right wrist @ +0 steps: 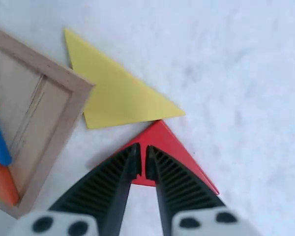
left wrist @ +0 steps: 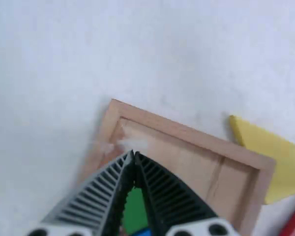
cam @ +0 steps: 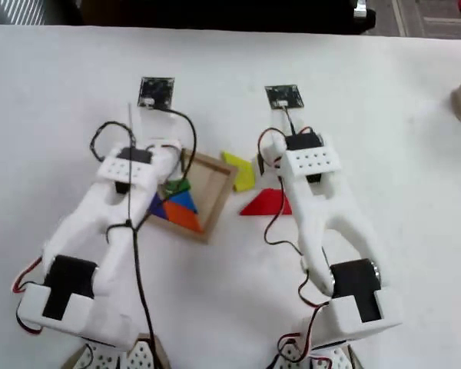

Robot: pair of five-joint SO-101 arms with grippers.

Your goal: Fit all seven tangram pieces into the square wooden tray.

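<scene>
Red triangle (right wrist: pixel 167 140): thin, stiff, light, likely slick, so best pinched across an edge. Right pincer (right wrist: pixel 141 157) is parked nearly closed over it, empty; left pincer (left wrist: pixel 133 160) closed too.

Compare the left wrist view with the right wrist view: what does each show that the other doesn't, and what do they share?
Left wrist view, not the right: the left gripper, jaws together, over a corner of the wooden tray.
Right wrist view, not the left: the right gripper over the red triangle, plus the orange piece in the tray.
Both: the tray, the yellow piece lying outside beside its rim, and the green piece inside. The red triangle reaches the left wrist view as an edge sliver.
</scene>
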